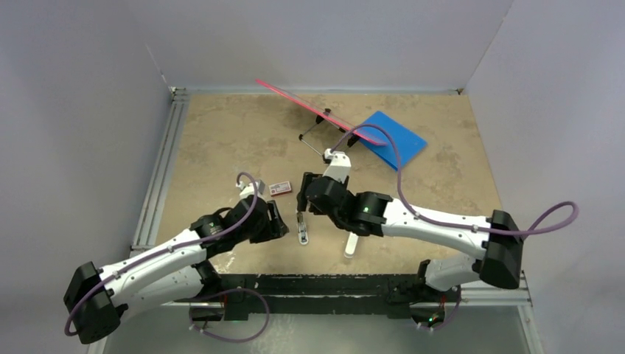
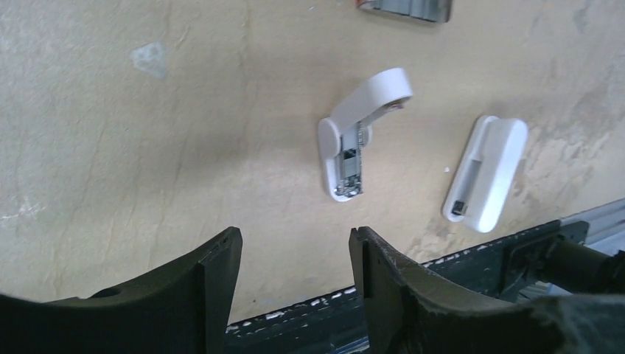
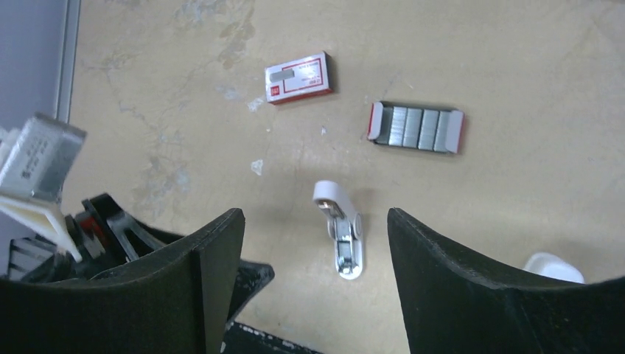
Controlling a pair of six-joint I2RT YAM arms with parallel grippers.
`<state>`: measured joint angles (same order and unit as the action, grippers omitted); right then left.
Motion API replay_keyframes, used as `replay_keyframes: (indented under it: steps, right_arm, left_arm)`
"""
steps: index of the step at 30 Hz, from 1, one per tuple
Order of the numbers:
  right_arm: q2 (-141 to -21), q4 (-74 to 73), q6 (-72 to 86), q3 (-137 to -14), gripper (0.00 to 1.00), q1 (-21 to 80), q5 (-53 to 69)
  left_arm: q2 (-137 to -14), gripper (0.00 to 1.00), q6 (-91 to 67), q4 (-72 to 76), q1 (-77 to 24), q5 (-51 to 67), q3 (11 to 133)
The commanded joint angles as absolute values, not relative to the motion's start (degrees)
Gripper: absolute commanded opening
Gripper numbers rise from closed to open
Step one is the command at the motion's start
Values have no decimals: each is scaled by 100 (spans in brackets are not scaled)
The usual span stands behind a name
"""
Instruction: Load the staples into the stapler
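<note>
Since both arms hang low over the tan table (image 1: 221, 140) with nothing in either tool, the step in hand reads as bringing both grippers to the open stapler, to hold it and close it. Left gripper (image 2: 295, 243): jaws well apart, empty, aimed at bare table short of the open stapler (image 2: 345, 158). Right gripper (image 3: 315, 217): jaws wide, empty, poised above that same stapler. The open stapler lies flat, white top arm swung back, metal channel exposed. Whether a strip already sits in the channel, cannot tell. A second stapler (image 2: 486, 173), apparently closed, lies beside it nearer the table edge. Containers: the red-and-white box sleeve (image 3: 298, 77) lies apart from its inner tray (image 3: 458, 134), and its contents are not visible. The tray sits face up beyond the open stapler, near the sleeve, and holds the staples (image 3: 416, 127), several grey blocks side by side filling it. Next move, by judgement: one gripper narrows its jaws, descends onto the open stapler and swings its top arm shut. The other arm may need to steady the stapler.
</note>
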<state>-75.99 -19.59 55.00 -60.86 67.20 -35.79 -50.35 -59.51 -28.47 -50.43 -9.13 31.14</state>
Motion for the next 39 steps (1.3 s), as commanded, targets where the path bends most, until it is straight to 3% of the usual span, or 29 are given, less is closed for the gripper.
replay_keyframes:
  steps: [1, 3, 12, 21, 29, 39]
  right_arm:
    - [-8176, -1413, 4927, -6564, 73, 6552, -3154]
    - [-8531, -1382, 4801, -6744, 73, 6548, -3039]
    - [-9724, -1912, 4882, -7329, 68, 6510, -3146]
    - [-10018, -1793, 4827, -7244, 53, 6407, -2863]
    - [-10031, -1639, 4827, -6958, 50, 6405, -2623]
    - [-10055, -1506, 4832, -6847, 42, 6400, -2479]
  left_arm:
    - [-4974, 52, -6003, -2975, -4958, -806, 2969]
    - [-5119, 45, -6003, -2901, -4957, -757, 2905]
    - [-5506, 38, -6281, -1691, -4948, 104, 2215]
    - [-5981, 38, -6620, -671, -4758, 614, 1772]
    - [-6343, 38, -6594, 176, -4384, 1140, 1606]
    - [-6958, 27, -6438, 1017, -3975, 1584, 1463]
